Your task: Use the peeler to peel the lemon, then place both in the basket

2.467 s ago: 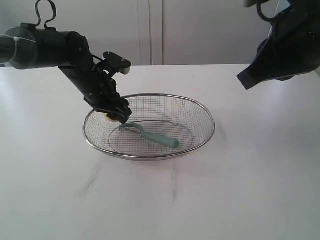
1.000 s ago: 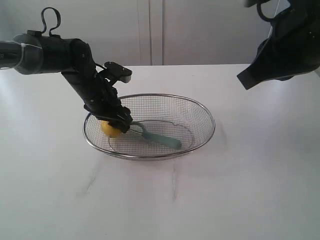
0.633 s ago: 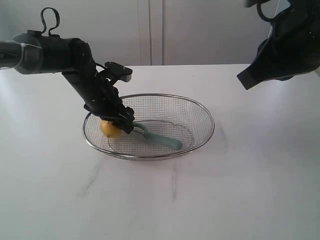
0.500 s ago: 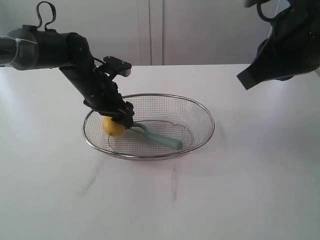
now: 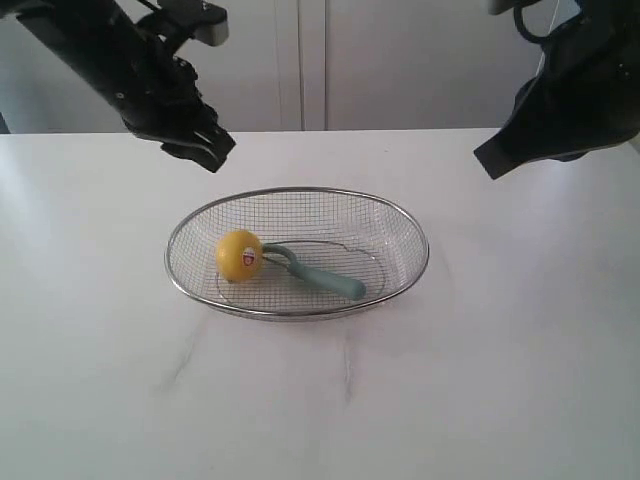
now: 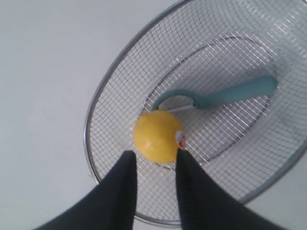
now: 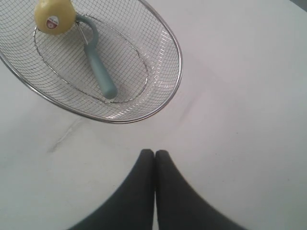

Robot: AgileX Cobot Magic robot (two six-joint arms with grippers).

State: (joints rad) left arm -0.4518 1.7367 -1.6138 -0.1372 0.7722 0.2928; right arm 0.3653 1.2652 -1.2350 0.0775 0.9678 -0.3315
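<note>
The yellow lemon point(image 5: 239, 256) with its red-and-white sticker lies in the left half of the wire mesh basket point(image 5: 300, 315), touching the metal head of the teal peeler point(image 5: 322, 278). The peeler lies flat on the basket floor. My left gripper point(image 5: 205, 150) hangs high above the table, behind and left of the basket, open and empty. In the left wrist view its gripper point(image 6: 155, 155) frames the lemon point(image 6: 156, 136) far below, beside the peeler point(image 6: 225, 94). My right gripper point(image 7: 154, 152) is shut on nothing, over bare table, away from the basket point(image 7: 178, 62).
The basket stands mid-table on a white marbled top point(image 5: 450, 400). My right arm point(image 5: 560, 100) hangs dark at the upper right, well above the surface. A white wall panel runs behind the table.
My left gripper let go of the lemon, rose out of the basket and drew back to the upper left. The lemon now rests against the peeler's head. The right arm stayed still.
</note>
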